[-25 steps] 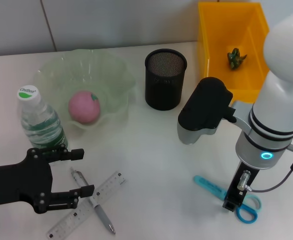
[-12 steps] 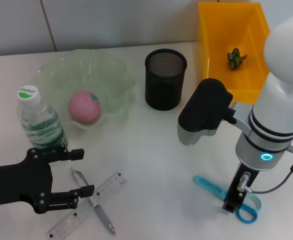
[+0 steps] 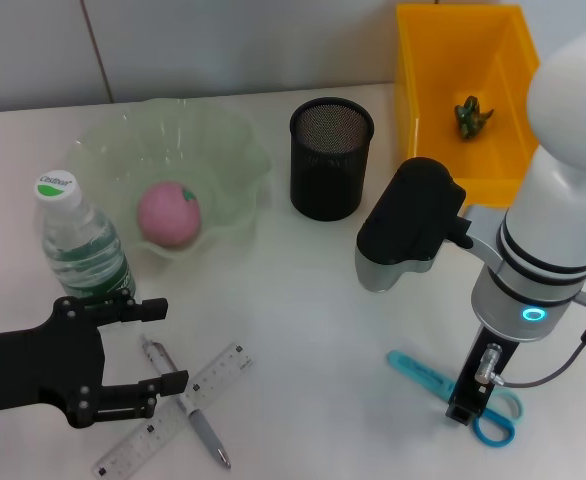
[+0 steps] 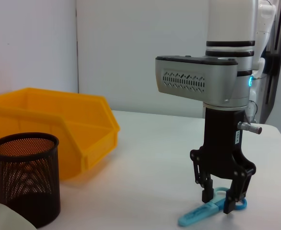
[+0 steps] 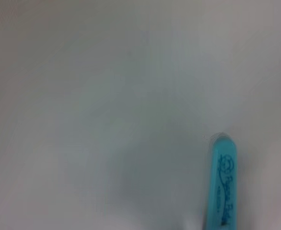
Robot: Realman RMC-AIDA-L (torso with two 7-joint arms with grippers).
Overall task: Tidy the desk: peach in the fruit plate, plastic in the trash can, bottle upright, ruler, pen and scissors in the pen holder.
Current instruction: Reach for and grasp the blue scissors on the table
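Left gripper (image 3: pixel 158 345), jaws spread and empty, hovers near the pen (image 3: pixel 185 404) crossed by the ruler (image 3: pixel 173 410) on the worktop (image 3: pixel 303 300). Right gripper (image 4: pixel 221 203) stands over the flat-lying scissors (image 4: pixel 208 211), jaws closed on the handle end. Risk: the thin, low scissors may slip or pivot on lifting, and a tilted hold would catch the rim of the pen holder (image 3: pixel 331 158).
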